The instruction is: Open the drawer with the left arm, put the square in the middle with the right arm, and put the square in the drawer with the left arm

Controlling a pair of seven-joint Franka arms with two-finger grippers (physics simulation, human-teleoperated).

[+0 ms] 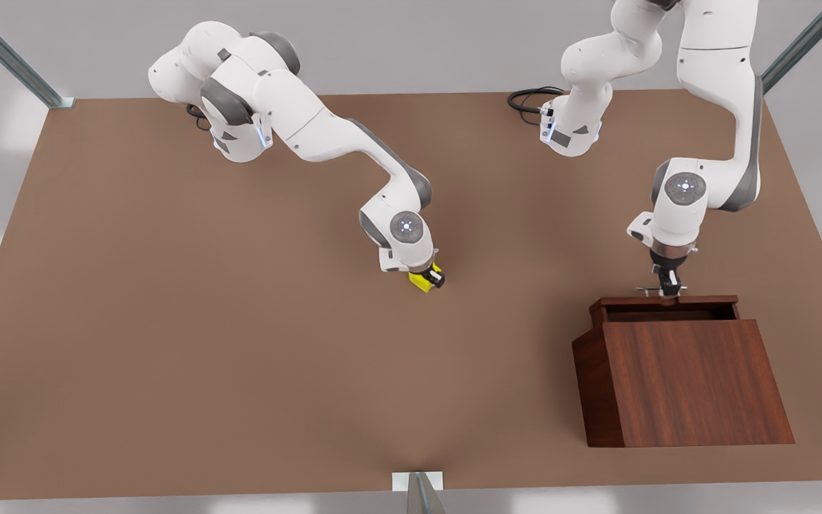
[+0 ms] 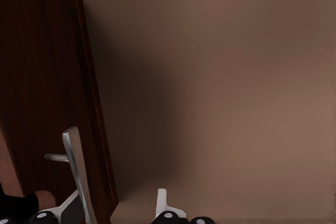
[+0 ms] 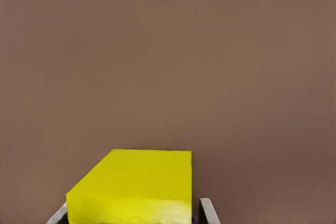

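Small bright yellow cube [image 1: 422,281] clamped in right gripper [image 1: 428,278], near the middle of the plain matte brown surface [image 1: 168,321]; can't tell if it touches the surface. Right wrist view: cube [image 3: 137,184] sits between the fingers [image 3: 208,211]. Dark reddish-brown wood-grain cabinet [image 1: 682,378] on the front view's right, its drawer [image 1: 668,308] pulled out a little. Left gripper [image 1: 668,288] at the thin silver bar handle [image 2: 77,174], fingers parted either side of it

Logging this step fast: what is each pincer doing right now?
Left pincer: at the drawer's handle, fingers either side; open.
Right pincer: shut on the cube, near the table's middle.
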